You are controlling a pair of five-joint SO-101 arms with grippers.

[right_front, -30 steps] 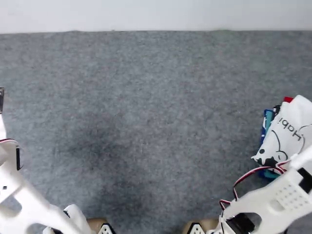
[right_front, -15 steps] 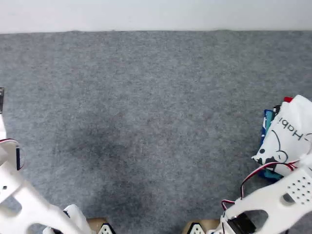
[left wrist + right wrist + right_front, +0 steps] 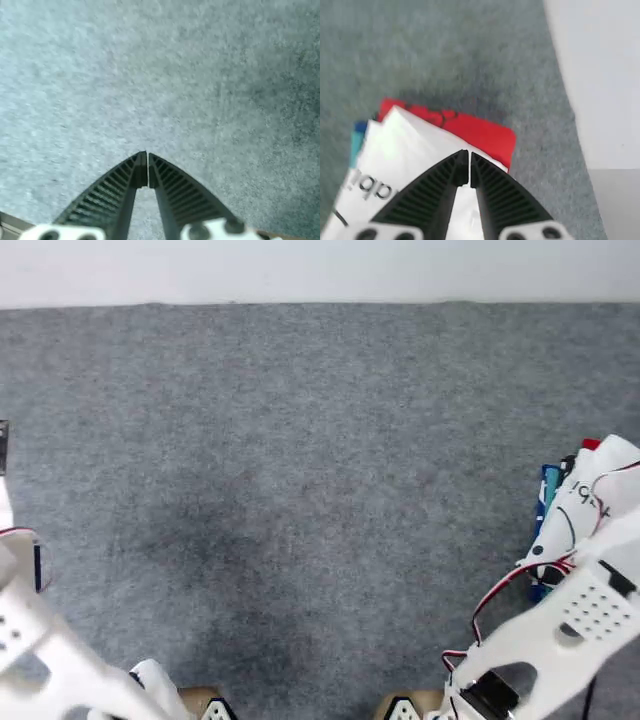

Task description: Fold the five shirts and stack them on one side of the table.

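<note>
Your stack of shirts sits folded at one side edge of the table, directly under the right gripper. A white shirt with dark print lies on top. It reaches from behind the closed fingertips out to one side of them. A red shirt lies beneath it, and its edge and corner show just past the fingertips. A blue shirt peeks out lower in the pile, at the far side of the white one. You can make out three colours from the wrist; any further layers are hidden, so the count may be higher.

The right gripper's two ribbed fingers are pressed together at the tips and hold nothing. They hang over the white shirt, and they do not touch the cloth.

The left gripper is likewise closed tip to tip and empty, with bare grey felt all around its fingers.

From above, the right arm leans over the near end of the stack, with a red, white and black cable looping along it. The left arm sits at the opposite near corner, well apart from the shirts.
</note>
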